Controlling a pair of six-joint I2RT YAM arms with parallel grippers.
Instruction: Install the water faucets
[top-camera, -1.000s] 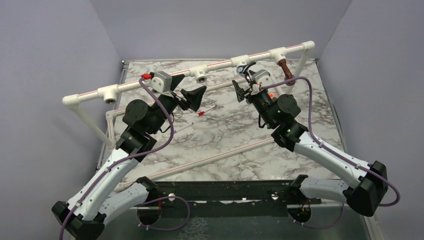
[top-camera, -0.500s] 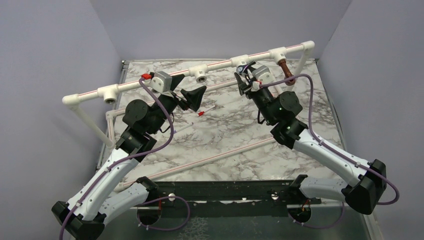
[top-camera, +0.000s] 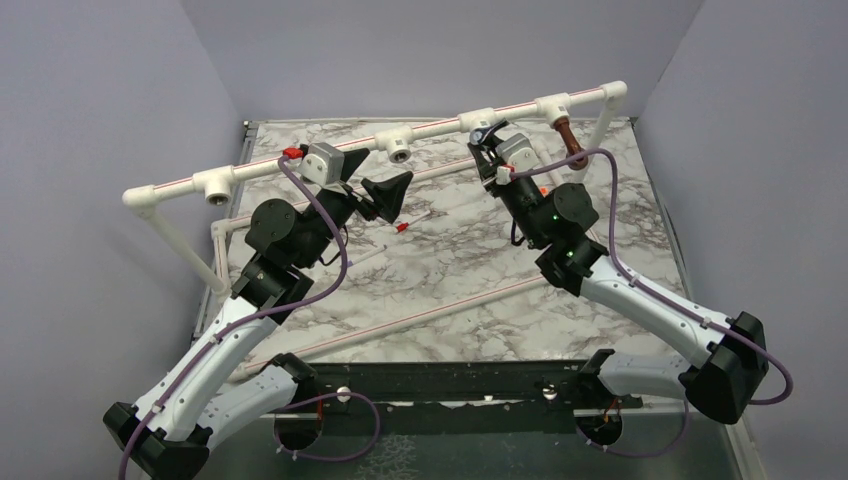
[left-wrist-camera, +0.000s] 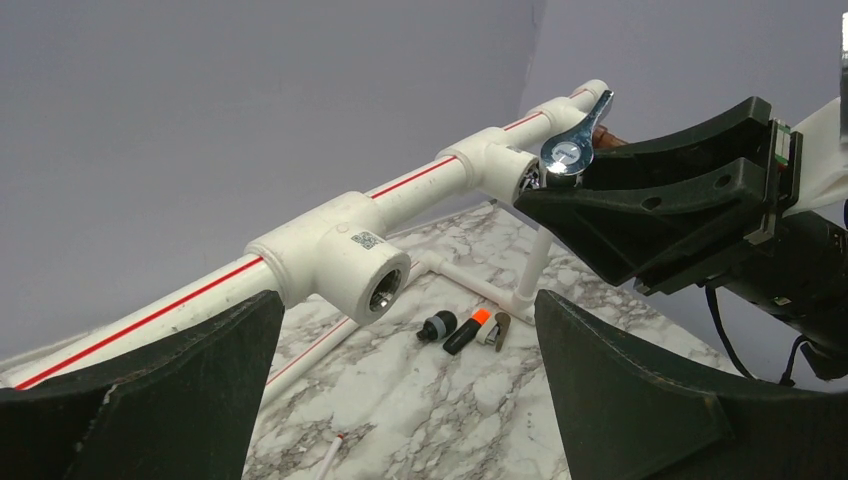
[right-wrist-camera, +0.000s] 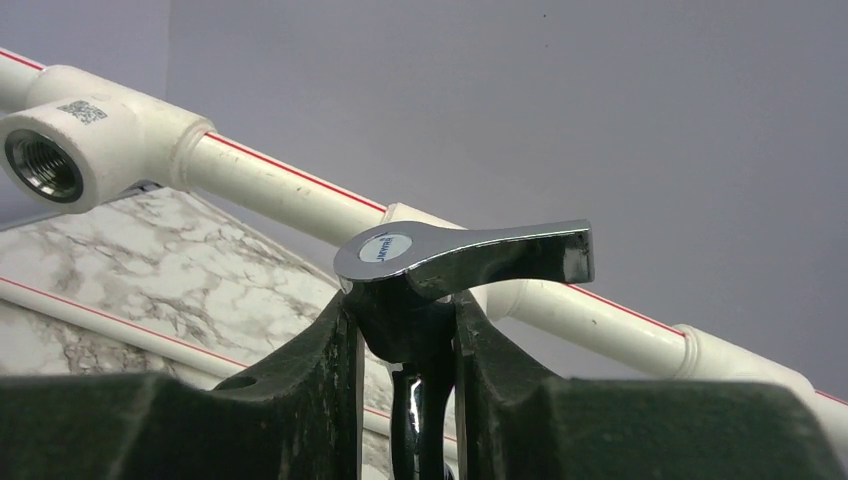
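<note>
Gripping the chrome faucet (right-wrist-camera: 460, 255) just under its lever, we have the right gripper (right-wrist-camera: 405, 320) clenched on its body. The tap sits at the mouth of a white tee socket (left-wrist-camera: 492, 165) on the raised pipe (top-camera: 270, 170); how far in, we cannot tell. The reddish-brown faucet (top-camera: 571, 138) hangs from the end socket (top-camera: 553, 105). A middle socket (left-wrist-camera: 372, 290) shows bare threads. Our left gripper (top-camera: 375, 183) hovers beside it, spread wide, touching nothing.
</note>
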